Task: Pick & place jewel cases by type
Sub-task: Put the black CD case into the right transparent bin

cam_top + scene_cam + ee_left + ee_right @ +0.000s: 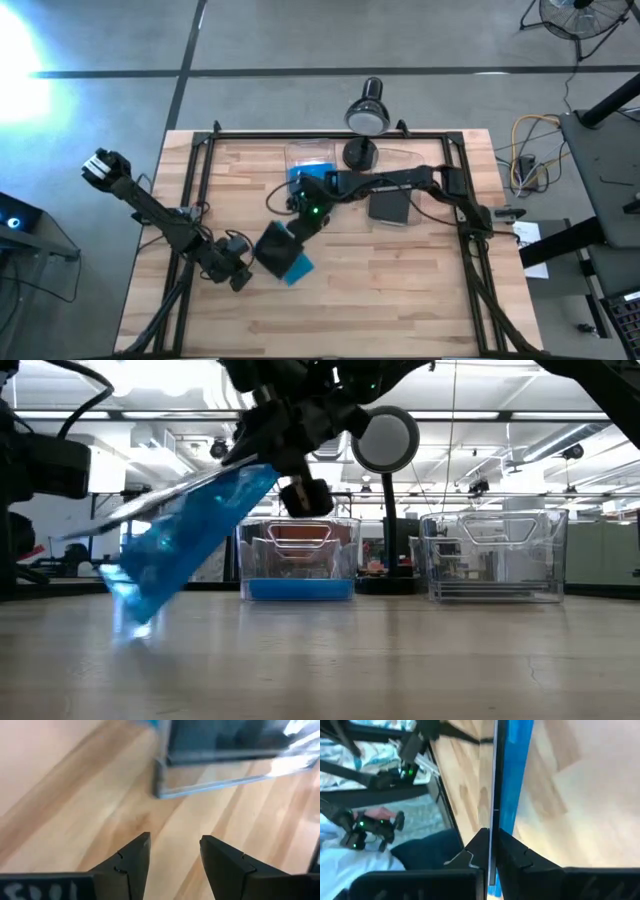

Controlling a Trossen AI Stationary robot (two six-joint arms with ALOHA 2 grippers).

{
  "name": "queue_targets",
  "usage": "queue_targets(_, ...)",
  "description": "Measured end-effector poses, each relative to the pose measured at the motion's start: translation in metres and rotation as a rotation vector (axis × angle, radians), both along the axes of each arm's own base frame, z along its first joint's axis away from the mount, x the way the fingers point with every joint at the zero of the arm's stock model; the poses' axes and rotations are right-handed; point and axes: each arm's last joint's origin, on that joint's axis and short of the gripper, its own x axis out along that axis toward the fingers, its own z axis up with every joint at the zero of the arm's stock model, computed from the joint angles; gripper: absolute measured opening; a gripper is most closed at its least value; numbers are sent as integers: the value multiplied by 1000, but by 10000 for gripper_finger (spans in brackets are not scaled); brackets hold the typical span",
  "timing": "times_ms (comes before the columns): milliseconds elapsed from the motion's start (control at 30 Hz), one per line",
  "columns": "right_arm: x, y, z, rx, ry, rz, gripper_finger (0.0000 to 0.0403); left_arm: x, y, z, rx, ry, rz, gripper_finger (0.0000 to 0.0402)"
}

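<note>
My right gripper point(292, 230) is over the middle of the table, shut on a tilted translucent blue jewel case point(190, 535) with a dark layer point(268, 245) lying against it. Whether that layer is a second case, I cannot tell. My left gripper point(240, 278) hovers open just left of the case, low over the wood; its wrist view shows the fingers point(132, 857) apart, with the case's blurred edge point(225, 750) ahead. More blue cases lie flat in a clear bin point(298, 588). A dark case point(388, 207) appears to lie in the second clear bin point(495, 555). My right gripper pinches the case's raised upper edge point(507, 820) between its two fingers, a thin dark layer and the blue one together in the gap. The fingers slant down from above and from the table's right. The case hangs tilted below them, its lowest corner point(135, 615) at or just above the table.
A desk lamp point(365, 115) with a round black base point(360, 153) stands at the far edge between the bins. Black frame rails point(200, 180) run along the table's sides. Bare wood point(380, 300) spreads across the near half.
</note>
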Motion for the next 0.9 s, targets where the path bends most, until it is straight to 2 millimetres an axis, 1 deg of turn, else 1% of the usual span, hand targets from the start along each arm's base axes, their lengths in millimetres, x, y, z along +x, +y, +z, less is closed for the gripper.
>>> queue_targets(100,-4,-7,10,-35,-11,-29,13,0,2,1,22,-20,40,156)
queue_targets(267,-8,-5,5,-48,33,-22,13,1,3,1,17,-23,63,156)
queue_targets(400,-8,-6,4,-54,35,-21,13,1,3,1,16,-20,64,156)
queue_targets(533,-16,-8,3,-129,107,-45,13,1,3,1,16,-19,64,156)
queue_targets(633,-18,-8,4,-103,107,-3,13,1,3,1,16,-20,64,156)
queue_targets(800,-23,-8,21,-136,66,-20,13,1,3,1,17,-19,64,155)
queue_targets(900,-30,-9,34,-151,65,-28,13,1,3,1,17,-19,64,155)
